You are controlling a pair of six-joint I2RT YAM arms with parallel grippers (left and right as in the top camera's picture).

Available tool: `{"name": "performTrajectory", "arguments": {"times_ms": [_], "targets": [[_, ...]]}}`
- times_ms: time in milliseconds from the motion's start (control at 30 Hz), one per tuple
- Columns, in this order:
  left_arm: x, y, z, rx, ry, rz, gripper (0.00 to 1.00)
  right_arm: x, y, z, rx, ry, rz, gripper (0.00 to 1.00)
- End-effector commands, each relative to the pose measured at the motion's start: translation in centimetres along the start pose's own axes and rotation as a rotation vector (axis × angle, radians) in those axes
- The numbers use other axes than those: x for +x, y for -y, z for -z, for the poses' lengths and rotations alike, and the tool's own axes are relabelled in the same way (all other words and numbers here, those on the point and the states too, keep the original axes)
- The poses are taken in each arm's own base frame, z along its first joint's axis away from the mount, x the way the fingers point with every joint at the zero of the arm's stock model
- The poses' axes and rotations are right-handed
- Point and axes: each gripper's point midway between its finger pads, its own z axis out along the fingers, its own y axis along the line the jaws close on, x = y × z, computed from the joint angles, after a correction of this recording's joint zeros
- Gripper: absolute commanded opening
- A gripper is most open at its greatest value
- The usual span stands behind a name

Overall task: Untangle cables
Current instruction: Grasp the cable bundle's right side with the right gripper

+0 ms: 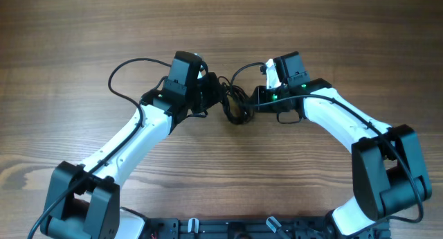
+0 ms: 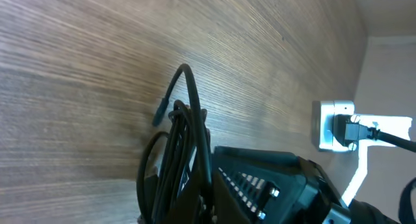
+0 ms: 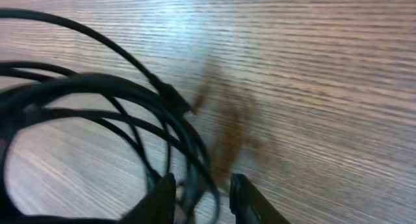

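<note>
The cables (image 1: 237,109) are a small tangle of thin dark loops held up above the wooden table, between my two grippers. My left gripper (image 1: 213,93) is at the tangle's left side. In the left wrist view the cables (image 2: 185,130) run as a bundle of slack loops down into my left gripper (image 2: 195,211), which looks shut on them. My right gripper (image 1: 257,100) is at the tangle's right side. In the right wrist view its fingers (image 3: 203,198) are apart, with strands of the cables (image 3: 130,100) passing between them.
The wooden table (image 1: 221,24) fills every view. The right arm's black gripper body (image 2: 273,185) sits close beside the bundle in the left wrist view. Thick black arm cables loop behind each wrist (image 1: 124,73).
</note>
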Motion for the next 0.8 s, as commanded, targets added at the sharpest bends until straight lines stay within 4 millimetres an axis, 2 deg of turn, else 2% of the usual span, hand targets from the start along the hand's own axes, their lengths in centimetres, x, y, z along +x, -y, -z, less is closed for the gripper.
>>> {"name": "performTrajectory", "arguments": {"times_ms": [0,167,400,633,667,767], "targets": [[0.2,2.0,1.0,0.065,-0.018,0.048,0.04,0.5,-0.9,-0.6,-0.061,-0.031,-0.014,0.31],[0.7,2.9,1.1,0.111,-0.051,0.088,0.04,0.2,-1.0,-0.6,-0.064,-0.017,-0.006,0.35],[0.3,3.3,1.5,0.153,-0.083,0.154,0.04,-0.8,0.9,-0.6,0.052,0.037,-0.004,0.37],[-0.5,3.5,2.4,0.207,-0.12,0.209,0.04,-0.9,0.9,-0.6,0.05,0.04,-0.001,0.37],[-0.6,3.6,2.4,0.213,-0.122,0.217,0.04,-0.9,0.9,-0.6,0.05,0.04,-0.002,0.34],[-0.9,3.8,2.6,0.232,-0.121,0.214,0.04,-0.9,0.9,-0.6,0.05,0.04,-0.001,0.16]]}}
